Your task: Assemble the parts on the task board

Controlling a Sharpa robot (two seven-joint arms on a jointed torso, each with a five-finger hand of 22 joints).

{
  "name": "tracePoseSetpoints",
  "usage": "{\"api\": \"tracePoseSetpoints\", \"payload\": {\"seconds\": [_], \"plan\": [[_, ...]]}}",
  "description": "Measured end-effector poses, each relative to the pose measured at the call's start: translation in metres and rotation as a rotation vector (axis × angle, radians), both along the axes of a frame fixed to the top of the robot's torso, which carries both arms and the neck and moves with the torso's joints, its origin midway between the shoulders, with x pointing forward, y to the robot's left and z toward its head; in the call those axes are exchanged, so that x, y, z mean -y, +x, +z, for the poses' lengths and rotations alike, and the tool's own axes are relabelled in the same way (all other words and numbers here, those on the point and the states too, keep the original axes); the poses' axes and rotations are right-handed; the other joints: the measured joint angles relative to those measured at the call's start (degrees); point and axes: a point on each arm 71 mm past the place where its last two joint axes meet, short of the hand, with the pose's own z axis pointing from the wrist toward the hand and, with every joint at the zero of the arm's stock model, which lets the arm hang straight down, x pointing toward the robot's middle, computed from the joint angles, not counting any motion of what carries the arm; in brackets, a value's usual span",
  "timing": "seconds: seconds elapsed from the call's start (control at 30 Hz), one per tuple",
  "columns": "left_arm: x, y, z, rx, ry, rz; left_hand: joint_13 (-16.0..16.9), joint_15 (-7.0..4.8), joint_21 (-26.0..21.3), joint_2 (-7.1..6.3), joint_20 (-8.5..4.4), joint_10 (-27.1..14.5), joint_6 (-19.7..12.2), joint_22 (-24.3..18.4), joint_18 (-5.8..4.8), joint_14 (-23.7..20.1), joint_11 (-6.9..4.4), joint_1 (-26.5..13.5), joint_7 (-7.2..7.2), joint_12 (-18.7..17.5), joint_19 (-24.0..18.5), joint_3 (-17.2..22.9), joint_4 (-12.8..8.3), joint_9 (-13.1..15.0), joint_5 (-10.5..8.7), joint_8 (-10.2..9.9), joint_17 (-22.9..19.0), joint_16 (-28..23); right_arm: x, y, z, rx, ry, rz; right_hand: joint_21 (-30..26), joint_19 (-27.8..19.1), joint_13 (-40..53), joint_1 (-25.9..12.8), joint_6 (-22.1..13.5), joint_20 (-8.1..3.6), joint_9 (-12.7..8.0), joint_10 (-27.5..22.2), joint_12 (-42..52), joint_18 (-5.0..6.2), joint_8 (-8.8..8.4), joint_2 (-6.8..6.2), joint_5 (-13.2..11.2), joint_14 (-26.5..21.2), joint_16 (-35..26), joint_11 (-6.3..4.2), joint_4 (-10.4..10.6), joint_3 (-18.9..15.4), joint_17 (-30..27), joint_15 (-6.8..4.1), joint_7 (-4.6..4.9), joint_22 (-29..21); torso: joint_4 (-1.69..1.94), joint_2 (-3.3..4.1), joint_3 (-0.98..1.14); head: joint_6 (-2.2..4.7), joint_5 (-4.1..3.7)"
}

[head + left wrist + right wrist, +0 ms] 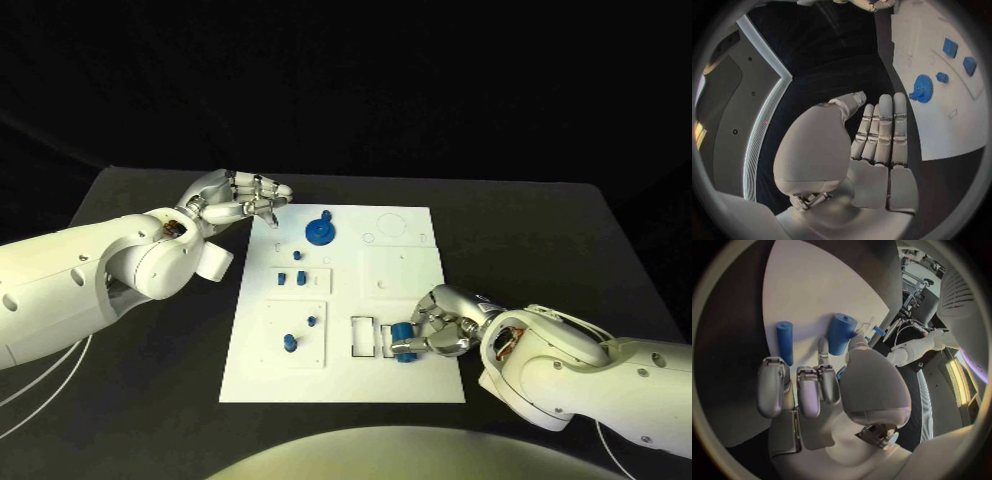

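The white task board (404,380) lies in the middle of the black surface (548,230), with bare dark surface on every side of it. The right hand (433,330) sits at the board's right edge near its front corner, fingers curled around a blue cylinder (405,343) beside a small rectangular slot (362,337). In the right wrist view this hand (826,385) grips one blue cylinder (841,333) while a second, thinner blue peg (785,342) lies just beside it on the board (817,280).

The left hand (238,200) hovers off the board's far left corner, over the dark surface, holding nothing; in the left wrist view its fingers (882,130) are straight and close together, apart from the board. A blue gear (320,232) rests near the board's far edge, close to that hand. Smaller blue parts (299,280) stand along the left side of the board, and two more (293,340) sit nearer the front
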Motion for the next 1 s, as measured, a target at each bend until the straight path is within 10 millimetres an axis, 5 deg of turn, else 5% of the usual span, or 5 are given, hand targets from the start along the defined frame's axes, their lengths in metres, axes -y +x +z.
{"api": "tracePoseSetpoints", "payload": {"seconds": [0.2,0.43,0.6,0.7,1.0], "plan": [[0.000,0.000,0.000,-0.001,0.000,-0.002,0.00,0.00,0.00,0.00,0.00,0.00,0.00,0.00,0.00,0.00,0.00,0.00,0.00,0.00,0.00,0.00,0.00,0.00,0.00,0.00,0.00,0.00,-0.004,0.001,0.000,0.005,-0.005,0.007,-0.35,0.00,0.00,1.32,0.27,0.00,0.92,0.00,0.00,0.00,0.00,-0.38,-0.04,0.00,0.00,0.01,0.07,-0.07,0.00,0.00,-0.14,0.00,0.00,-0.02,-0.04,-0.03,0.02],[-0.001,-0.001,0.000,-0.003,0.001,-0.002,0.00,0.00,0.00,0.00,-0.01,0.00,0.00,0.00,0.00,0.00,0.00,0.00,0.00,0.00,0.01,0.00,0.00,0.00,0.00,0.00,-0.05,0.00,-0.004,0.002,0.002,0.021,-0.008,0.011,-0.56,0.00,0.00,5.34,0.52,0.00,0.90,0.00,0.00,0.00,-2.10,-1.76,-0.24,0.00,0.00,0.01,1.10,1.11,-0.01,0.01,-0.39,0.02,0.00,-0.02,-0.06,0.12,0.12],[-0.001,-0.001,0.000,-0.005,0.001,-0.002,0.00,0.00,-0.23,0.00,-0.02,-0.22,0.00,-0.06,0.00,0.00,0.22,0.00,0.00,0.00,0.02,0.00,0.00,0.00,0.00,0.00,-0.04,0.00,0.000,0.002,0.004,0.035,-0.007,0.004,-0.56,0.00,-0.01,8.89,1.11,0.00,-1.58,0.22,0.00,0.00,-3.82,-2.73,-0.34,-0.12,0.00,-0.21,2.94,2.95,-0.01,-0.11,-0.73,0.04,-0.03,-0.02,-0.05,0.25,0.21],[-0.001,-0.001,0.000,-0.005,0.002,-0.002,0.00,0.00,-0.23,0.00,-0.02,-0.22,0.00,-0.06,0.00,0.00,0.22,0.00,0.00,0.00,0.03,0.00,0.00,0.00,0.00,0.00,-0.04,0.00,0.003,0.003,0.006,0.041,-0.005,-0.004,-0.56,0.00,-0.01,14.31,1.50,0.00,-2.00,0.11,0.00,0.00,-4.22,-0.74,-0.36,-0.22,0.00,-0.53,3.17,4.23,-0.01,-0.21,-0.73,0.04,-0.05,-0.02,-0.04,0.33,0.24],[-0.001,-0.001,0.000,-0.007,0.002,-0.002,0.00,0.00,-0.23,0.00,-0.03,-0.22,0.00,-0.06,0.00,0.00,0.22,0.00,0.00,0.00,0.03,0.00,0.00,0.00,0.00,0.00,-0.04,0.00,0.012,0.005,0.008,0.009,0.013,-0.052,-0.34,0.00,-0.01,13.67,1.71,0.01,-2.08,0.11,0.23,0.00,-4.34,-0.09,-0.17,-0.01,0.00,-0.53,2.17,7.48,0.04,-0.42,-0.70,0.04,-0.10,0.01,0.01,0.53,0.29]]}}
